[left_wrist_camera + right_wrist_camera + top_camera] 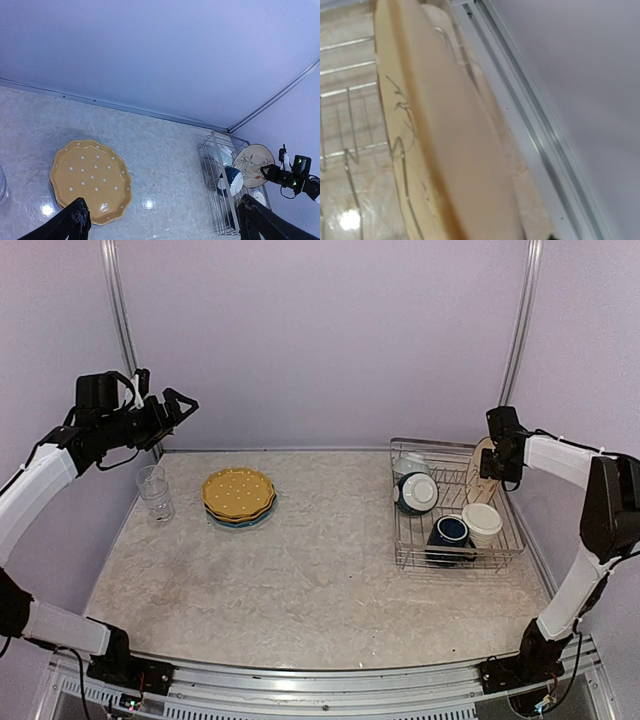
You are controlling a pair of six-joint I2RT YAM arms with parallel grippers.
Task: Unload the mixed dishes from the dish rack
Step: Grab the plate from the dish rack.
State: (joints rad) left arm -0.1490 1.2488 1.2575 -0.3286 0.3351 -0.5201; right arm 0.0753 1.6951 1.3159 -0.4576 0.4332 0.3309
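The silver wire dish rack [455, 555] stands at the right of the table. It holds a teal bowl [415, 492] on its side, a dark blue mug [450, 531], a cream mug [482, 522] and an upright cream patterned plate [481, 468]. My right gripper [497, 462] is at that plate's top right edge. In the right wrist view the plate [445, 145] runs down the middle of the frame and hides my fingers. An orange-yellow dotted plate [238, 493] lies on a blue plate [245, 523] on the table, with a clear glass tumbler [155, 492] to its left. My left gripper [180, 402] hangs open high at the left, empty.
The rack's wire floor [350, 90] shows left of the cream plate, and the metal frame rail [520, 100] runs close on its right. In the left wrist view I see the dotted plate [90, 180], the rack [220, 200] and my open fingers [75, 220].
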